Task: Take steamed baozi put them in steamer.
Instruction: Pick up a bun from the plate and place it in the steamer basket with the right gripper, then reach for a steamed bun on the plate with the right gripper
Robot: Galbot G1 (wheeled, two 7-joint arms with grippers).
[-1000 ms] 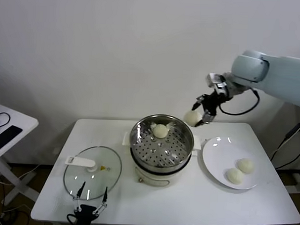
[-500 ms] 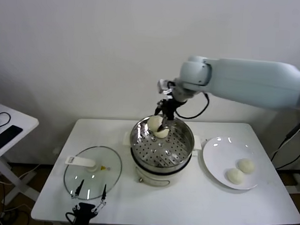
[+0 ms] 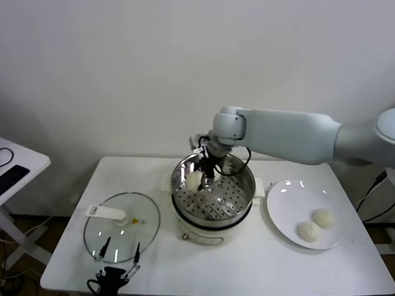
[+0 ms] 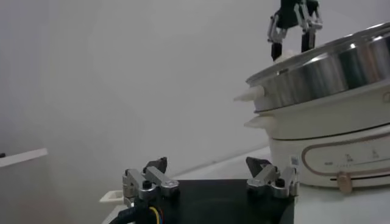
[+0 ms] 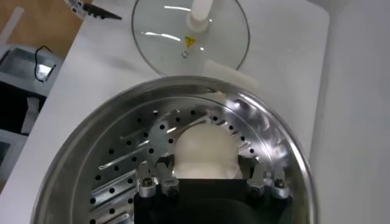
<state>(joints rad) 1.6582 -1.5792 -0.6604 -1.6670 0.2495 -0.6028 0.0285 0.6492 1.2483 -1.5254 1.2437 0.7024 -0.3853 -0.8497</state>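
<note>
Baozi (image 5: 204, 152) clamped by right gripper (image 5: 207, 182), above steamer (image 5: 109, 146).

Plain white wall (image 3: 122, 67) behind a white table (image 3: 349, 270) — second white side table (image 3: 18, 164) at left.

Right gripper (image 5: 205, 182): fingertips hidden behind held baozi (image 5: 205, 151); bun's underside unseen, contact with steamer (image 5: 122, 140) floor undeterminable. Head view: second bun partly hidden behind gripper. Steamer base (image 4: 341, 146) cut by frame edge. Left gripper (image 4: 210, 179): wrist body cropped below.
</note>
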